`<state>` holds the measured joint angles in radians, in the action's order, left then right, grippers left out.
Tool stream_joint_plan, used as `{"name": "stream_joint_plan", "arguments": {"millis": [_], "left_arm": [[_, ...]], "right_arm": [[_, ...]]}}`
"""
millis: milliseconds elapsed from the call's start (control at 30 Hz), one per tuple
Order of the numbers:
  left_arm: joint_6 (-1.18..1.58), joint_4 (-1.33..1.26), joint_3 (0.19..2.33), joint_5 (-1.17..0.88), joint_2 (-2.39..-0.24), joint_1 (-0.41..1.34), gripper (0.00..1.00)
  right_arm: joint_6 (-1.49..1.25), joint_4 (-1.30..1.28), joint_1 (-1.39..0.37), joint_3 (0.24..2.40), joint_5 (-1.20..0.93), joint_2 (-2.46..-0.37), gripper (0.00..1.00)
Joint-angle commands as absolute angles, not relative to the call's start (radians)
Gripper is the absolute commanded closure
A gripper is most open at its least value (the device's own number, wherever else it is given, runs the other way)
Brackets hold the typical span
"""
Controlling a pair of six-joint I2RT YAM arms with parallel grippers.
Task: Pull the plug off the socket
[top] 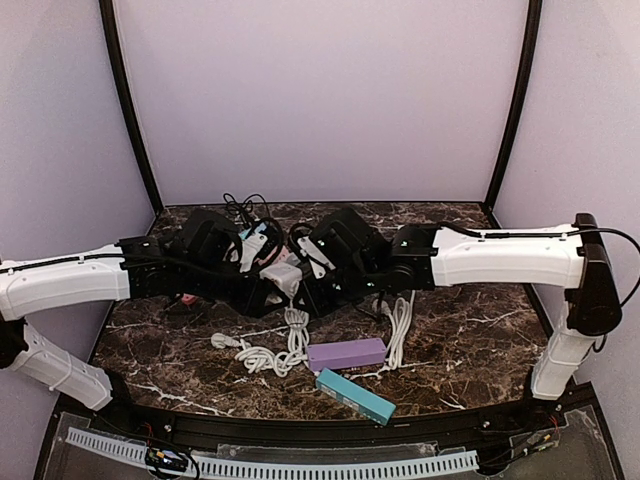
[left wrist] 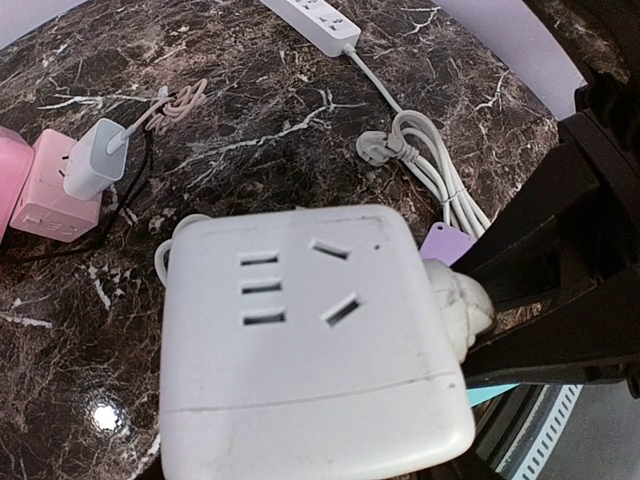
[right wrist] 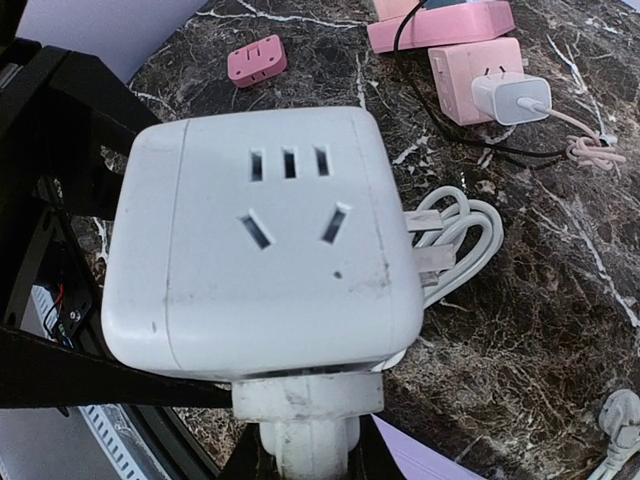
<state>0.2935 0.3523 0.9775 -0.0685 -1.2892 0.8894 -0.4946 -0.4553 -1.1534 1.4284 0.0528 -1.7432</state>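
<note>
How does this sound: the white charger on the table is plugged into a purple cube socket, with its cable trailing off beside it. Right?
Not quite. The white charger is plugged into a pink cube socket, not a purple one, as the right wrist view shows. Its cable does trail off beside it.

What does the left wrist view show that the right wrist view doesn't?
Only the left wrist view shows the white power strip, at the top of the picture. Only the right wrist view shows a small pink adapter lying alone on the table. Both show the white socket close up with the plug on one side face, and the pink cube carrying a white charger.
</note>
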Motion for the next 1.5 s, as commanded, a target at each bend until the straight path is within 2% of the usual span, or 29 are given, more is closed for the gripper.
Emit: {"name": "stream_joint_plan", "arguments": {"millis": [0, 233, 433, 667, 1067, 1467], "left_arm": [[0.346, 0.425, 1.001, 0.025, -1.285, 0.878, 0.99], [0.275, 0.376, 0.979, -0.092, -1.253, 0.878, 0.99], [0.218, 0.386, 0.988, -0.183, -1.229, 0.878, 0.99], [0.205, 0.39, 0.991, -0.224, -1.231, 0.879, 0.99], [0.316, 0.461, 1.018, -0.04, -1.254, 0.876, 0.99], [0.419, 0.485, 1.017, -0.033, -1.25, 0.811, 0.99]], "right_arm": [[-0.546, -0.524, -1.161, 1.457, 0.137, -1.74, 1.0], [-0.538, -0.501, -1.131, 1.416, 0.078, -1.709, 1.0], [-0.473, -0.377, -1.063, 1.312, -0.144, -1.633, 1.0], [-0.475, -0.372, -1.04, 1.278, -0.16, -1.614, 1.0], [-0.53, -0.461, -1.059, 1.326, 0.025, -1.623, 1.0], [-0.547, -0.588, -1.124, 1.41, 0.219, -1.648, 1.0]]}}
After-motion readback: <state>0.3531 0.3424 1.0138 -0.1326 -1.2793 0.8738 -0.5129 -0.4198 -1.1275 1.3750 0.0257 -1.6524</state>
